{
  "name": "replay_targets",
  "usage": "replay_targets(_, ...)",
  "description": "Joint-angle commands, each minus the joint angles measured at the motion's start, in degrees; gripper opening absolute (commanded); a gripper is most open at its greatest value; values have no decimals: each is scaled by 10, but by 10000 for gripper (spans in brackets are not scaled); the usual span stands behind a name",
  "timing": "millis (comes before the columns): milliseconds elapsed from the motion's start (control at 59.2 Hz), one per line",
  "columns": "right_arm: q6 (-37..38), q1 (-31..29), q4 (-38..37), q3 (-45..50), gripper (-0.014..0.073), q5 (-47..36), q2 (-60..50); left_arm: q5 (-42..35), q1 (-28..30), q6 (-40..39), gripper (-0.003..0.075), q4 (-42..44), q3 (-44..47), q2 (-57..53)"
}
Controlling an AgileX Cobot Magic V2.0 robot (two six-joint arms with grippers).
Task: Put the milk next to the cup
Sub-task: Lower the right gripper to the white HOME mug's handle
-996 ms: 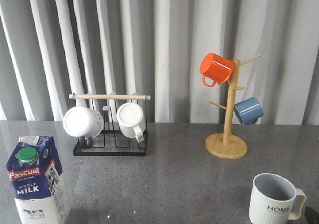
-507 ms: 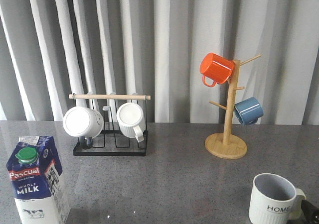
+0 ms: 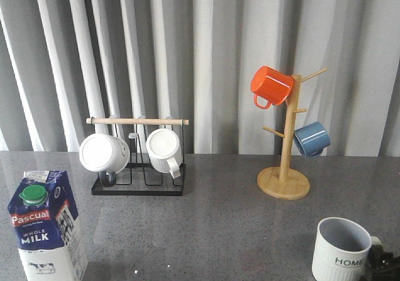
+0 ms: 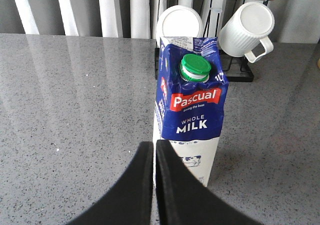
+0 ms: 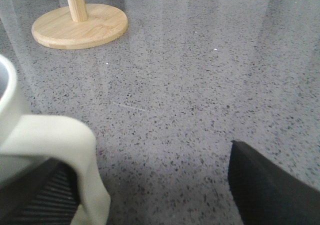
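Note:
The milk (image 3: 47,228), a blue-and-white carton with a green cap, stands upright at the front left of the grey table. In the left wrist view the milk (image 4: 192,110) stands just beyond my left gripper (image 4: 154,152), which is shut and empty. The cup (image 3: 340,251), a pale ribbed mug marked "HOME", stands at the front right. My right gripper (image 3: 382,260) sits low at its handle. In the right wrist view the right gripper (image 5: 150,190) is open, and the cream cup handle (image 5: 65,145) lies between the jaws, close against one finger (image 5: 35,197).
A black wire rack (image 3: 139,187) with a wooden bar holds two plain white mugs (image 3: 103,153) at the back left. A wooden mug tree (image 3: 284,168) with an orange mug (image 3: 272,86) and a blue mug (image 3: 311,138) stands at the back right; its base (image 5: 80,25) shows in the right wrist view.
My right gripper has come in from the lower right corner up to the cup's handle, which it now partly hides. The milk and the cup have not moved.

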Motion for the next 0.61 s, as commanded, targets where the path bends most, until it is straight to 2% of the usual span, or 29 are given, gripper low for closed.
replay_targets(0,1,-3,-4,-17,500,-66,-8,-39,1,-1,-6,-4,-20,2)
replay_targets(388,3,-3,-17,-16,197,-128,17,-39,1,-1,-6,-4,-20,2)
replay_targets(591,3,-3,-30,-16,127,-131,17,-39,1,-1,-6,-4,-20,2)
